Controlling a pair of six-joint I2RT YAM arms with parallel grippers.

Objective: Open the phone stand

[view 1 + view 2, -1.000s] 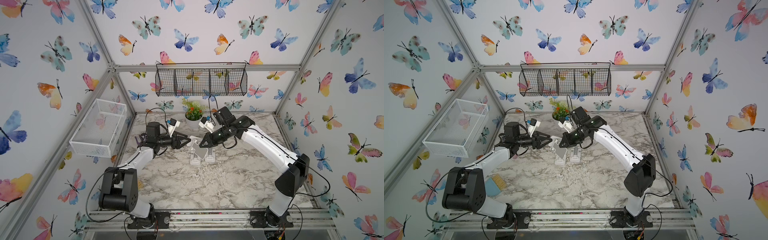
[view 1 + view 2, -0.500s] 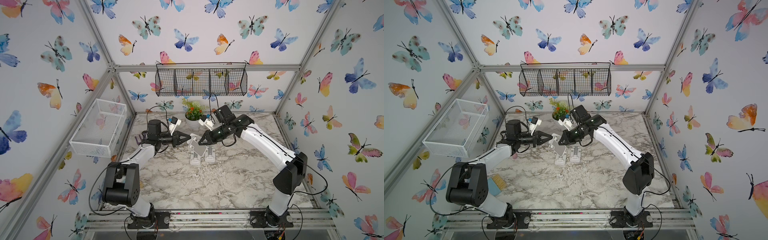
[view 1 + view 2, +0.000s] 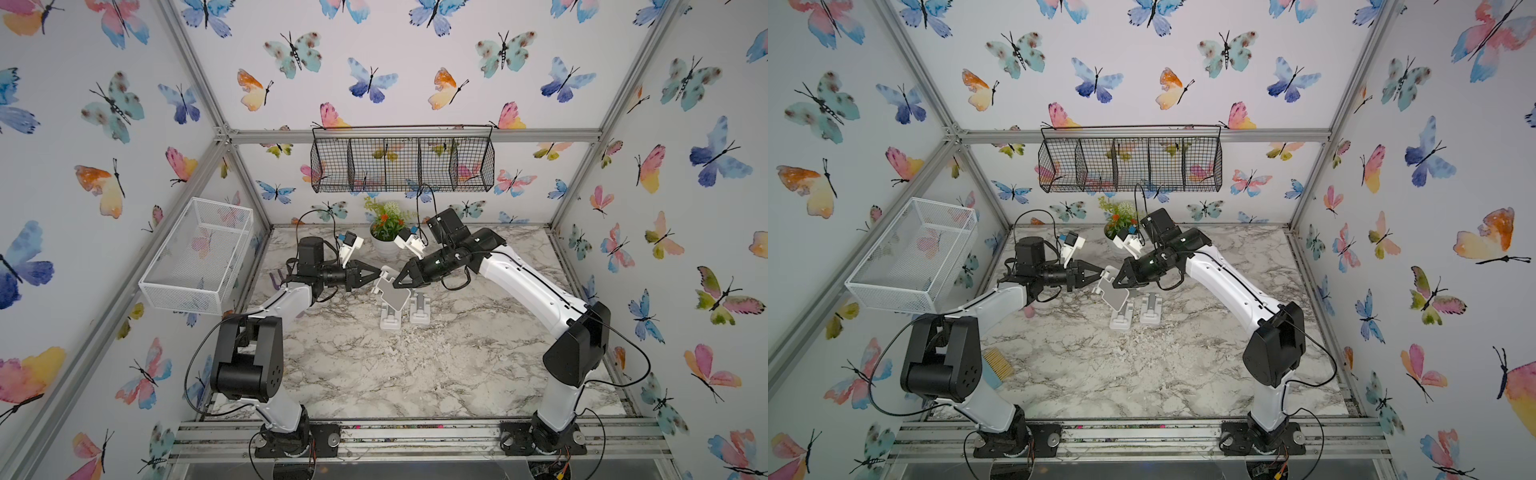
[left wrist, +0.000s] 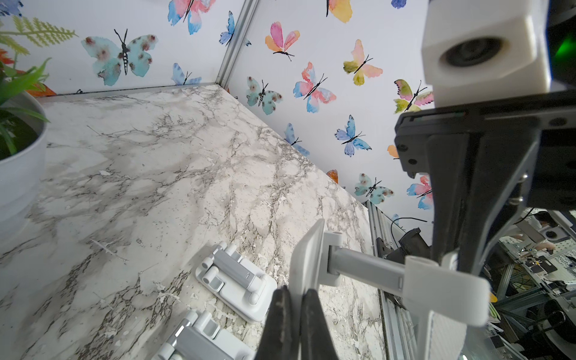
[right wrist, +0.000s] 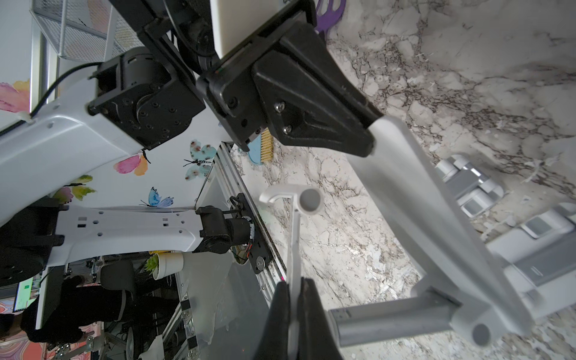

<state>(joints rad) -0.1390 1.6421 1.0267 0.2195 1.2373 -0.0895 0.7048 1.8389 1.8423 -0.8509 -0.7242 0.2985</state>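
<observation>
Top views, both: holding stand [image 3: 392,293] up off table [image 3: 374,374], between left gripper [image 3: 378,274] and right gripper [image 3: 395,284], just above two folded stands [image 3: 419,307]. Left wrist: clamped on edge of stand's plate, jaws tight against both faces. Right wrist: pinching stand's thin phone-rest panel, jaws pressed onto it. Seen with arm swung partly out.

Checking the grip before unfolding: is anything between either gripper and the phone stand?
Nothing visible does. The left gripper and the right gripper are each shut directly on the phone stand, which is held above two folded stands on the table.
</observation>
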